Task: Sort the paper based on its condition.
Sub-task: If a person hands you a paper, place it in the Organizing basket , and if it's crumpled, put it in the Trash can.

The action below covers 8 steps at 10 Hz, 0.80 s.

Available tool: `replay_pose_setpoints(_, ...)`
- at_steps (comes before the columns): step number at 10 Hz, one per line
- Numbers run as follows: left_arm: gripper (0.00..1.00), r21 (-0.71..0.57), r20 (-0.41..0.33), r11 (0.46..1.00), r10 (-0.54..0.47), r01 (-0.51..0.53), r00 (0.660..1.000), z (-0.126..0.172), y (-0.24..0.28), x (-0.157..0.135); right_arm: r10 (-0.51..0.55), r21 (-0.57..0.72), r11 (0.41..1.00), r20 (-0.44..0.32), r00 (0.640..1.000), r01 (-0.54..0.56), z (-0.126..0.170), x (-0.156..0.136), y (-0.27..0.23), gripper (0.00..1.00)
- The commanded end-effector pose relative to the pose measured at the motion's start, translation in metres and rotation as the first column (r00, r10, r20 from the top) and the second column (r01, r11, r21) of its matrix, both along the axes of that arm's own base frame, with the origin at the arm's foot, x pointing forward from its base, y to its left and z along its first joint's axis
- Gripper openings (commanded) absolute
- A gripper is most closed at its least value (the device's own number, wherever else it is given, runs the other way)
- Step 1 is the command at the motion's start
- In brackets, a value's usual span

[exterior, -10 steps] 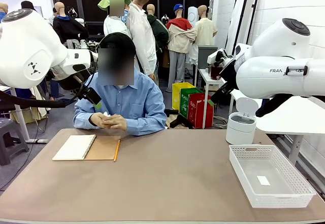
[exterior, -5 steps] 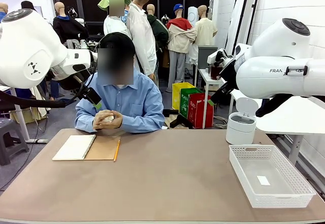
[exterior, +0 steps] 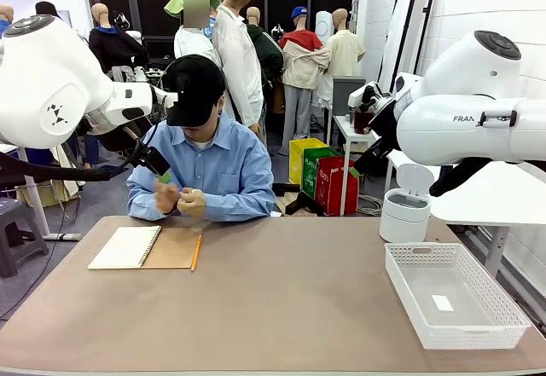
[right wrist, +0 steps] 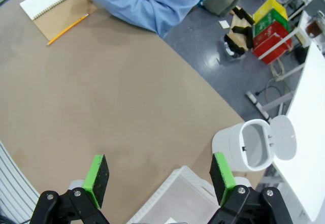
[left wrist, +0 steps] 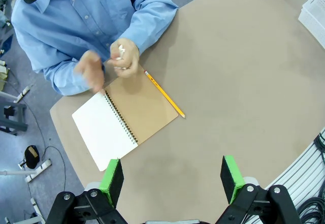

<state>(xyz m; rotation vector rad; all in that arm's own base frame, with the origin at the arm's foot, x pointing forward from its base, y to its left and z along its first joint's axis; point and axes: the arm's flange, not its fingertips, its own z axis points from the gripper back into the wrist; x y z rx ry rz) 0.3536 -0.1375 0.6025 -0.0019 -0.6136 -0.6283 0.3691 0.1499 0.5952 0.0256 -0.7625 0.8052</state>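
Note:
A person in a blue shirt sits at the far side and works a small crumpled white paper (left wrist: pixel 121 51) between both hands (exterior: pixel 179 199), just above the table's far edge. My left gripper (left wrist: pixel 172 176) hangs high above the table's left part. It is open, and nothing sits between its green pads (left wrist: pixel 112 176). My right gripper (right wrist: pixel 160 176) is also open and empty, high above the table's right part. From the front, each gripper shows at its arm's tip, the left gripper (exterior: pixel 162 174) beside the person's shoulder and the right gripper (exterior: pixel 354 170) farther right.
An open spiral notebook (exterior: pixel 145 247) with a tan cover lies at the far left, a yellow pencil (exterior: pixel 196 252) beside it. A white mesh basket (exterior: pixel 405 295) holding a tiny white scrap stands at the right. Behind it is a white bin (exterior: pixel 404 214) with its lid up.
The person's hands have lifted off the table edge and parted a little around the crumpled paper, and the head has bent down. Both arms are still.

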Motion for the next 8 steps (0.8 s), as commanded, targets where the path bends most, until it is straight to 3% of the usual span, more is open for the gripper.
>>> replay_pose_setpoints(1,1.0,-0.001,0.002,1.0,-0.008,0.008,1.0,0.0011,0.0004,-0.0006,0.001,-0.003,1.0,-0.007,1.0,-0.001,0.0019,0.0003,0.0002,1.0)
replay_pose_setpoints(8,1.0,-0.001,0.002,1.0,-0.008,0.008,1.0,0.0011,0.0004,-0.0006,0.001,-0.003,1.0,-0.007,1.0,-0.001,0.0019,0.0003,0.0002,1.0)
